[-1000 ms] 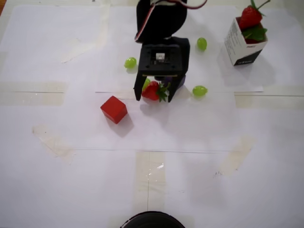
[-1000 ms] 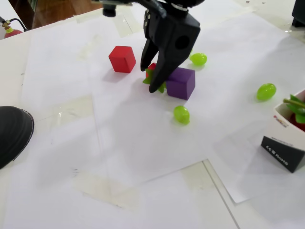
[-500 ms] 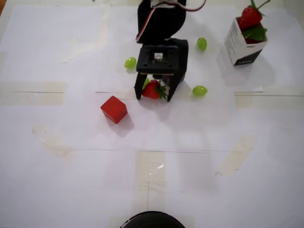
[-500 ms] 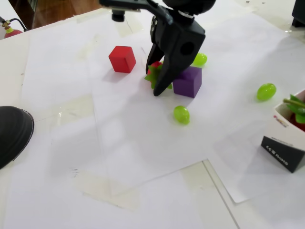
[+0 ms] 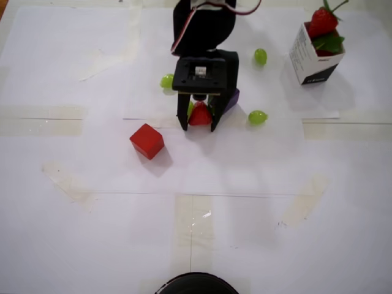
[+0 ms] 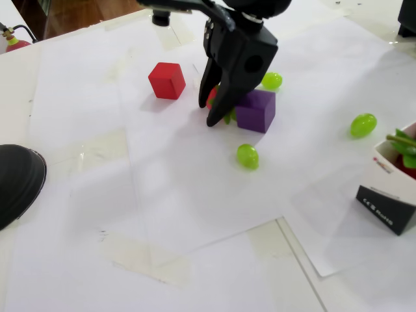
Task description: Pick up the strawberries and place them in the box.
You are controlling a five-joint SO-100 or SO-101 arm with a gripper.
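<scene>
From overhead, the gripper [image 5: 198, 127] points down with its jaws narrowed around a strawberry [image 5: 200, 116], one finger touching each side; a purple cube [image 5: 232, 98] sits just right of it. The box [image 5: 313, 56] stands far right, holding more strawberries [image 5: 322, 23]. In the fixed view, the strawberry [image 6: 212, 96] is mostly hidden between the fingers, beside the purple cube [image 6: 257, 110]; the box [image 6: 390, 192] sits at the right edge.

In the overhead view a strawberry [image 5: 200, 116] sits between the hand's [image 5: 198, 127] fingers mid-tabletop [image 5: 245, 233] — one cube [image 5: 147, 141] to its lower left, another cube [image 5: 231, 98] just right. The box [image 5: 304, 55] stands far upper right, strawberries [image 5: 323, 23] in its mouth.
</scene>
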